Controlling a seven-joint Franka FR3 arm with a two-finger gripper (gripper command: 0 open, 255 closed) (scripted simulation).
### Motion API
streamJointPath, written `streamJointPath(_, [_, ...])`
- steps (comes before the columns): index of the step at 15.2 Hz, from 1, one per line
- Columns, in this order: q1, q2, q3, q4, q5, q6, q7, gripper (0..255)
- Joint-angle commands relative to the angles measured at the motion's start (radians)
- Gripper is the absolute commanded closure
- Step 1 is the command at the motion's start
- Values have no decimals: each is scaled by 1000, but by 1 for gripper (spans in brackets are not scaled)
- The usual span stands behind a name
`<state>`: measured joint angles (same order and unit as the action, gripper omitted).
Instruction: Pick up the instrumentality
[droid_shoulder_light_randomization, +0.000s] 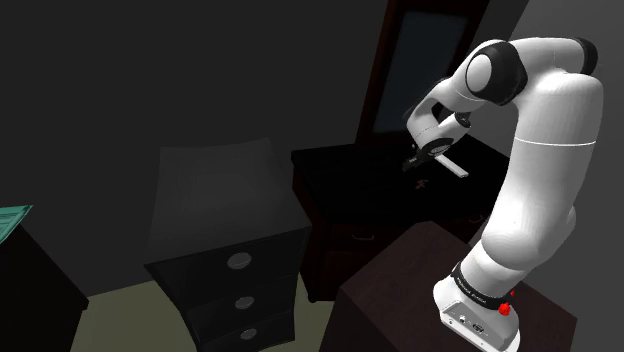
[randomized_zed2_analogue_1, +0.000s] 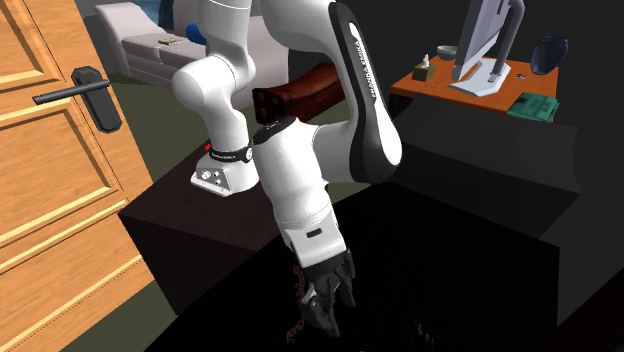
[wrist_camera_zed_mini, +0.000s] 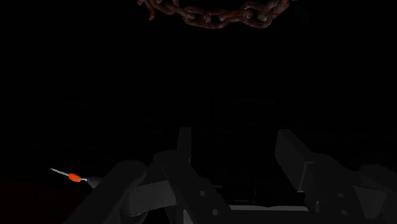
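Me: Fingers (wrist_camera_zed_mini: 184, 153) come first, right up against the wrist camera. Both are black and stand apart with nothing between them, so my gripper (wrist_camera_zed_mini: 234, 137) is spread wide and holds nothing.

Visitor: And the thing you are after?

Me: It is a rusty chain (wrist_camera_zed_mini: 216, 16). It lies on the dark table (droid_shoulder_light_randomization: 340, 175), out beyond my fingertips, with its links running in a shallow curve. My fingers do not touch it.

Visitor: How does that look from outside?

Me: In the second exterior view my hand points down over the table. The reddish links show just to its left, close beside the fingers.

Visitor: Anything else down there?

Me: One small tool (wrist_camera_zed_mini: 75, 177) with an orange grip and a thin metal tip. It is near my fingers on one side and well apart from the chain.

Visitor: And around you?

Me: My stand (droid_shoulder_light_randomization: 400, 290) sits at the shoulder view's lower right, and a chest of drawers (droid_shoulder_light_randomization: 235, 275) stands left of the table. In the second exterior view a wooden door (randomized_zed2_analogue_1: 60, 180) is near on the left. Far off on the right is a desk (randomized_zed2_analogue_1: 430, 90) with a monitor (randomized_zed2_analogue_1: 480, 35).
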<state>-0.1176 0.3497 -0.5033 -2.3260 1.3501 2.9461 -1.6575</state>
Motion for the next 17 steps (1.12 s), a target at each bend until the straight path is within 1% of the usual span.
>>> streamJointPath(1, [-1, 2, 1, 1, 4, 0, -3, 255])
streamJointPath(9, [-1, 1, 1, 1, 3, 0, -3, 255])
streamJointPath(13, [44, -56, -53, -32, -136, -3, 119, 255])
streamJointPath(17, [100, -114, -121, -62, -286, -10, 248, 255])
